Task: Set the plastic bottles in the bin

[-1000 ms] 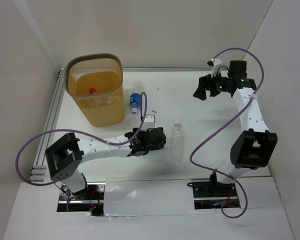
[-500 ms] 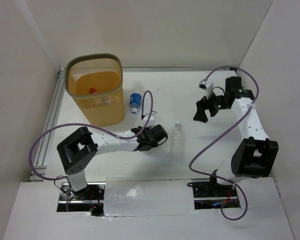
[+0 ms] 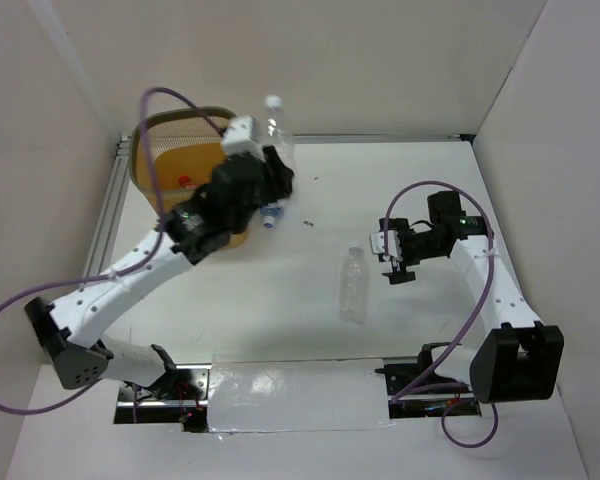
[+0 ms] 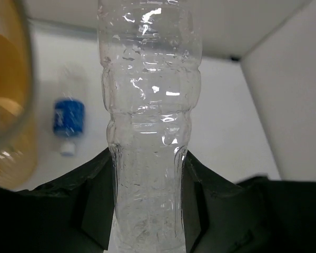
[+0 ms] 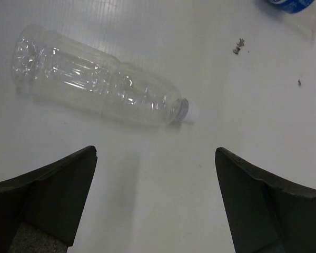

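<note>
Pinching clear ribbed bottle [image 4: 147,132] at its narrow waist, left gripper [image 3: 265,170] holds it raised near bin [image 3: 150,170]. Likely empty thin plastic: light, crushable, slick; waist suits grip. Right gripper [image 5: 155,158] spread above second clear bottle [image 5: 95,87] lying on table [image 3: 430,180].

Glossy, ribbed clear plastic bottle [image 4: 150,132]; orange-yellow mesh bin [image 3: 170,150]; smooth matt white surface [image 5: 121,211]; matt black right gripper [image 5: 155,153].
</note>
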Controlling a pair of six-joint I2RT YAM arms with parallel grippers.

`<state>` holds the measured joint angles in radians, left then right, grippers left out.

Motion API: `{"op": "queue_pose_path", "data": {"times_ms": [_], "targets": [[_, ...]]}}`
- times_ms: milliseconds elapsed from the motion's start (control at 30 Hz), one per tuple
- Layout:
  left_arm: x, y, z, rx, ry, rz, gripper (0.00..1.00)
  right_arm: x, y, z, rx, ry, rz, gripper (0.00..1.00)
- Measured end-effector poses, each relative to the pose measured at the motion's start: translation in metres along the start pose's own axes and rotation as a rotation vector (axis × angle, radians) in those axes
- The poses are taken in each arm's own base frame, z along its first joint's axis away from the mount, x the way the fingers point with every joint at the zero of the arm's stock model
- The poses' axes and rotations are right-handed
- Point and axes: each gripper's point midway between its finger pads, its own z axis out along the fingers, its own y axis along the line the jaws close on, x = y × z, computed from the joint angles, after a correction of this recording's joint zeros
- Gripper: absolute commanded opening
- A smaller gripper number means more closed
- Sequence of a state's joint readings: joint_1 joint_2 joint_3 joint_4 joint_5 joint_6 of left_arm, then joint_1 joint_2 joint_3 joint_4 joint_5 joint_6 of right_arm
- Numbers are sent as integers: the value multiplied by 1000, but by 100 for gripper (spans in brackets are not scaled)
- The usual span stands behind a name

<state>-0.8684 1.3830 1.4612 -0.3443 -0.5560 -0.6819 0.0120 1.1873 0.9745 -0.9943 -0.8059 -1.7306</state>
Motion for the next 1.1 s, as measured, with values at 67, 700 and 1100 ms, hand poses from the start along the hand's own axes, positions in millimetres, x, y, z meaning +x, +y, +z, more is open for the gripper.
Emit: {"op": "queue_pose_path", "data": {"times_ms": [67, 700, 1100], "targets": [[-57, 21, -9, -28, -116, -52, 39, -1, 0, 9, -27, -13, -26, 100], [-114, 230, -8, -529, -163, -54, 99, -36, 3, 68, -185, -22, -420, 100], [-130, 156, -55, -206, -189, 22, 99, -16, 28, 89, -347, 80, -517, 100]]}}
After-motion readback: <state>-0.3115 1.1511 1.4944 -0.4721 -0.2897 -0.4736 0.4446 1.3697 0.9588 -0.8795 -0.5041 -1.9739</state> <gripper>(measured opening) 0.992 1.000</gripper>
